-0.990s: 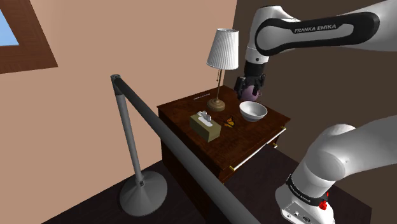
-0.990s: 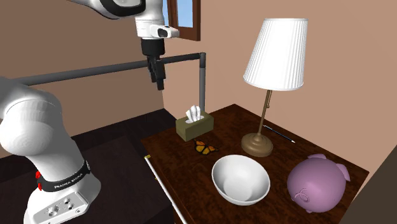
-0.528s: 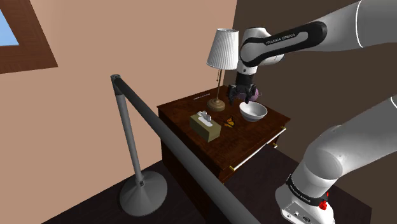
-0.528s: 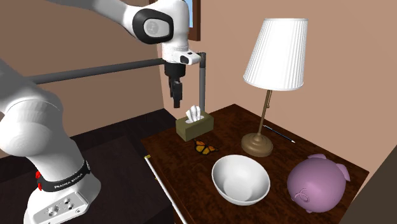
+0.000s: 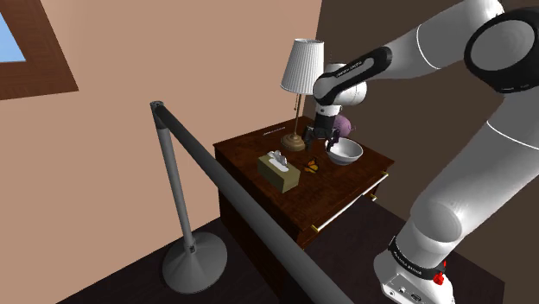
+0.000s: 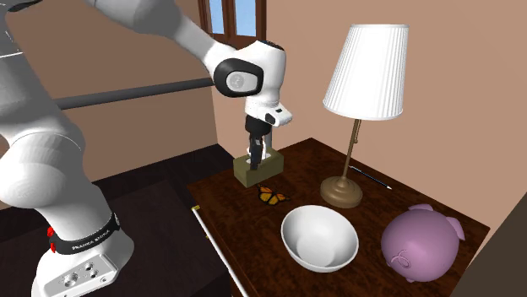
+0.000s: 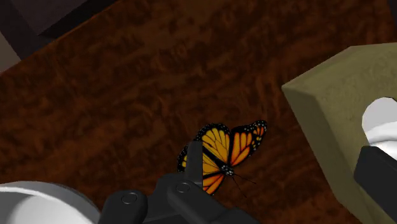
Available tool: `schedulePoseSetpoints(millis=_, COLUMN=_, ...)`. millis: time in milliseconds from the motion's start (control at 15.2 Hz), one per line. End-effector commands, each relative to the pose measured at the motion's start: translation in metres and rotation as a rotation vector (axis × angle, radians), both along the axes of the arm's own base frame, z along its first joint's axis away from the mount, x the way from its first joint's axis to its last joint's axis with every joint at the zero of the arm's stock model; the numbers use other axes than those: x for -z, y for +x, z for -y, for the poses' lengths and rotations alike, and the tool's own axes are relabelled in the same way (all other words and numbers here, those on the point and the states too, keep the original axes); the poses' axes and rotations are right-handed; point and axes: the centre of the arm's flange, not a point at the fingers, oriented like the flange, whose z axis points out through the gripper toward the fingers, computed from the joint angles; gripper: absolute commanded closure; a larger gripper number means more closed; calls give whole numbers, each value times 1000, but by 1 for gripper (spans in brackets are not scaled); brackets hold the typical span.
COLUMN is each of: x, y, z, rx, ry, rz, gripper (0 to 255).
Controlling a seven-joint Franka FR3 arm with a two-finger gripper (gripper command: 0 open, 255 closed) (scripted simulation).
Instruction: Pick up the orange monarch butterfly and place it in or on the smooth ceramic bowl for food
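Black gripper (image 7: pixel 284 162), spread wide and empty, hangs over the orange butterfly (image 7: pixel 229 147) beside the tissue box (image 7: pixel 331 108).

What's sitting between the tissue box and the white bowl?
The orange butterfly, lying flat on the dark tabletop; the second exterior view shows it.

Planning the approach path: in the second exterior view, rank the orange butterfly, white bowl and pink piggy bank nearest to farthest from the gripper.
1. Orange-and-black butterfly, just below the black gripper.
2. Smooth white bowl, toward the view's bottom.
3. Round pink piggy bank, far right.
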Motion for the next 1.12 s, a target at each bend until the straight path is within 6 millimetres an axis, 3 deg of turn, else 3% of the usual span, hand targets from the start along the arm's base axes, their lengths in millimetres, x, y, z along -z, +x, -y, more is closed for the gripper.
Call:
schedulePoseSetpoints(millis=0, x=19, y=13, z=14, rx=53, ry=17, rz=-11, gripper=0)
schedulePoseSetpoints(millis=528, x=113, y=43, z=73, rx=258, ry=89, rz=-58, gripper=0)
schedulePoseSetpoints(millis=1056, x=151, y=39, z=63, rx=258, ry=89, rz=-58, gripper=0)
